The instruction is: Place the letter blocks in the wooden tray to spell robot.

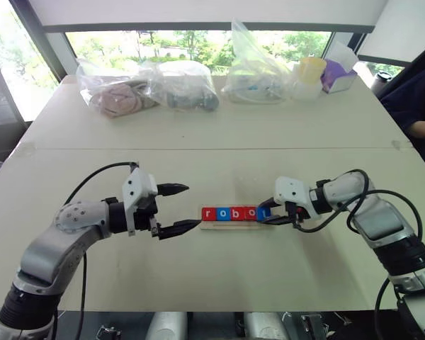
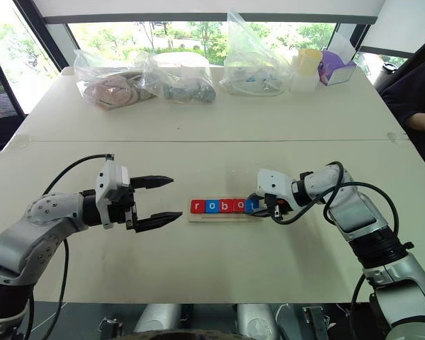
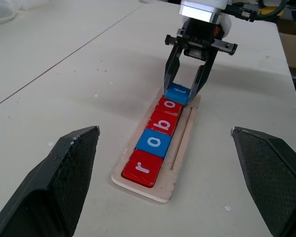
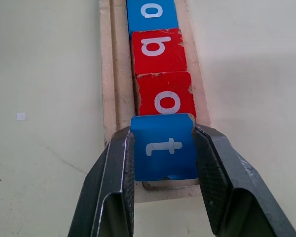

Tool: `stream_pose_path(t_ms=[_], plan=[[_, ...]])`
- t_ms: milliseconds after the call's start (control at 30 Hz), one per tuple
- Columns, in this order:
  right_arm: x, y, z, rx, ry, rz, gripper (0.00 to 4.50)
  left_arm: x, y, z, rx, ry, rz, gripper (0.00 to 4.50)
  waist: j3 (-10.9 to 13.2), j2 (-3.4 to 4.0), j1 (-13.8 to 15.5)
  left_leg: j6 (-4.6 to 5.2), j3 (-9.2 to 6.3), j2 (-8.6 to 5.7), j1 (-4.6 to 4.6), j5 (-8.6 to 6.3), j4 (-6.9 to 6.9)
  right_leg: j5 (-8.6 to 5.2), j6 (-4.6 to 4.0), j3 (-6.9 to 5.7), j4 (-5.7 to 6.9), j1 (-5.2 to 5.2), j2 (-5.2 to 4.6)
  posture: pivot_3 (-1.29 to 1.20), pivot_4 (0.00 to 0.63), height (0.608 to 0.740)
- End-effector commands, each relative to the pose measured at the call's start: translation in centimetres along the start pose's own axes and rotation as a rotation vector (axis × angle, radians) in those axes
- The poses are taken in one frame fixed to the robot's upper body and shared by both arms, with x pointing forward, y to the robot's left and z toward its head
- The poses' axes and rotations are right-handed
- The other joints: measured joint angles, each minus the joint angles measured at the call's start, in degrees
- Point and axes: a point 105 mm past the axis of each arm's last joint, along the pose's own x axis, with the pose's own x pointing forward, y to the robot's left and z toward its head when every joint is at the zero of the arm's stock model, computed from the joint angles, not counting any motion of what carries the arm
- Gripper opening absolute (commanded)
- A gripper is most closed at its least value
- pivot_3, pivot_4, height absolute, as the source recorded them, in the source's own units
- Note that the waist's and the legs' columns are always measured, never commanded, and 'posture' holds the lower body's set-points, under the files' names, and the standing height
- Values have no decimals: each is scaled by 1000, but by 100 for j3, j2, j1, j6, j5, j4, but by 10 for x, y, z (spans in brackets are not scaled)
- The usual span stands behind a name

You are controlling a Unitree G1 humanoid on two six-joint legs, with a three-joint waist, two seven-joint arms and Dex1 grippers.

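Letter blocks [image 1: 232, 213] are seen in the left eye view lined up in the wooden tray [image 1: 230, 224] at the middle of the bench [image 1: 198, 276]; r, o, b, o are seated and the blue t block [image 1: 265, 212] is at the tray's end, flanked by the fingers of the right claw [image 1: 276, 214]. The left claw [image 1: 182, 207] hangs released, just beside the tray's other end.

In the left wrist view, "robo" can be read and the t sits last in the row.

In the right wrist view, the t block [image 4: 164, 147] is flanked closely by both fingers; whether it is grasped or just released cannot be told. Only withdrawal appears to be left.
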Motion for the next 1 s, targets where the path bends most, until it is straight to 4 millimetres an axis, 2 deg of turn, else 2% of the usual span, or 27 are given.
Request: stream_pose_path(t_ms=[33, 100, 133, 433, 867, 1000], plan=[[-4, -3, 8, -40, -6, -9, 2988, 1, -4, 8, 36, -17, -9, 4500, 0, 0, 0, 0, 0, 0, 0, 0, 0, 0, 0, 0, 0, 0, 0, 0, 150, 740], [-6, -4, 10, -37, -10, -18, 4053, 1, -3, 8, 36, -17, -9, 4500, 0, 0, 0, 0, 0, 0, 0, 0, 0, 0, 0, 0, 0, 0, 0, 0, 150, 740], [-7, -5, 10, -36, -11, -22, 4449, 1, -3, 8, 36, -17, -8, 4500, 0, 0, 0, 0, 0, 0, 0, 0, 0, 0, 0, 0, 0, 0, 0, 0, 150, 740], [-9, -6, 7, -22, -8, -38, 4449, 4, -3, 8, 36, -21, -13, 4500, 0, 0, 0, 0, 1, 0, 0, 0, 0, 0, 0, 0, 0, 0, 0, 0, 150, 740], [-2, -16, 36, 76, -145, -108, 4449, 5, -3, 7, 38, -21, -15, 4500, 0, 0, -3, 0, -1, 0, 0, 0, -1, 1, 1, 0, 3, -2, 1, 0, 150, 740], [-1, -19, 36, 68, -139, -130, 4449, 6, -3, 8, 38, -23, -15, 4500, 0, 0, 6, 0, -1, 0, 0, 0, 0, 1, 1, 0, 3, -2, 0, 0, 150, 740]])
